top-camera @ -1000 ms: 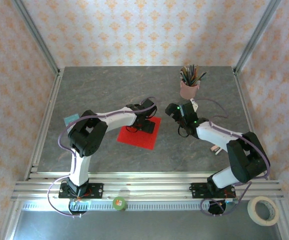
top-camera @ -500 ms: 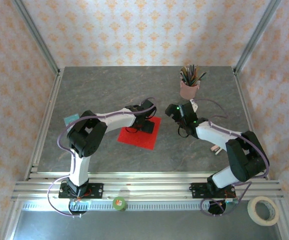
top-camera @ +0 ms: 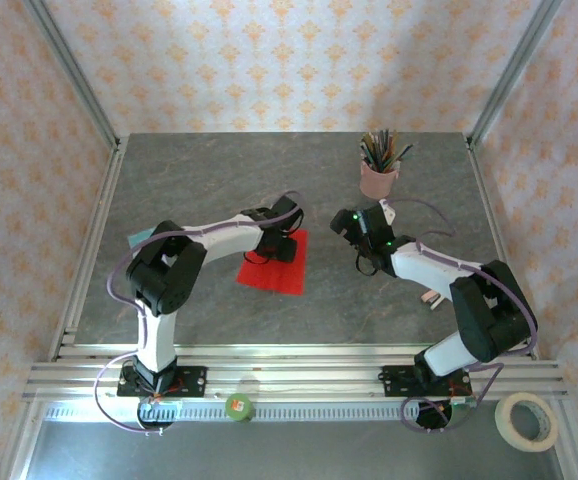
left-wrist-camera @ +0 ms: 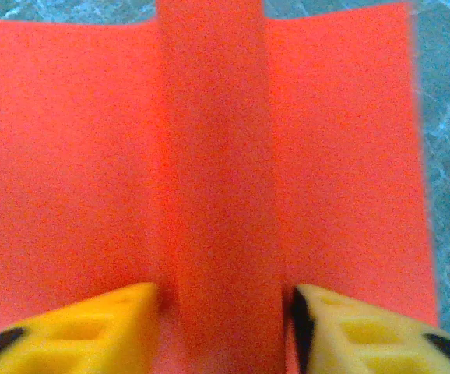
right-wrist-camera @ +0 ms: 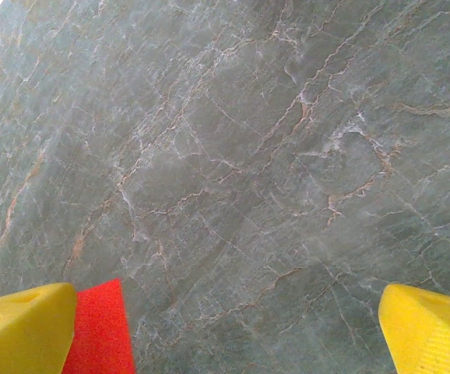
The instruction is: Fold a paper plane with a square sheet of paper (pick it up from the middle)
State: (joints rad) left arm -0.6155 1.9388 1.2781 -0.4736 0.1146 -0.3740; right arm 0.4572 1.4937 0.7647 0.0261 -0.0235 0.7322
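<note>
At the near edge, a small round green roll (top-camera: 239,406) sits on the silver metal rail (top-camera: 299,378) between the two arm bases, and a ring of pale masking tape (top-camera: 527,420) lies off to the right.

Further in, the square sheet of thin bright red paper (top-camera: 274,270) lies on the grey marbled stone table (top-camera: 209,180), a little left of centre. The left pincer (left-wrist-camera: 225,300) is down on the middle of it. In the left wrist view, its yellow fingers (left-wrist-camera: 93,323) press against both sides of a raised ridge of the paper. The ridge runs straight away from the camera, and the rest of the sheet lies flat on either side, so the pincer is clenched on that pinched-up middle strip.

Just right of the sheet, the right pincer (right-wrist-camera: 229,312) is released, with its yellow fingertips (right-wrist-camera: 22,331) spread wide over bare stone and nothing between them. A red corner of the sheet shows just beside its left-hand fingertip.

A small flat teal card (top-camera: 144,237) lies near the table's left side. At the far right, a pink pencil cup (top-camera: 378,178) full of pencils stands upright, well apart from the paper.
</note>
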